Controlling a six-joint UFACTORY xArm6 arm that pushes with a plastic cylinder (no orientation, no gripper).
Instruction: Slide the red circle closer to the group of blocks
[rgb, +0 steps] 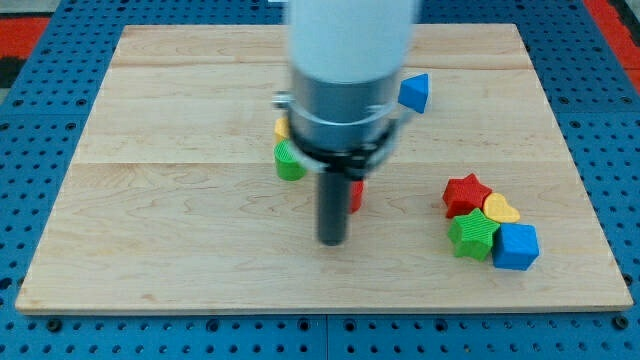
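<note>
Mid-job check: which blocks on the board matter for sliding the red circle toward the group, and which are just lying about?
Part of the job:
- red block, mostly hidden behind the rod, shape unclear
- my tip, just left of it
- the group at the view's right: red star, yellow block, green star, blue cube

Lying about:
- blue block
- green block
- yellow block behind the arm

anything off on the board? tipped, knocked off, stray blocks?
Nothing damaged or off the board. The red star, yellow heart, green star and blue cube cluster at the view's right. My tip sits just left of a red block, mostly hidden. A green block, yellow block and blue block lie scattered.
</note>
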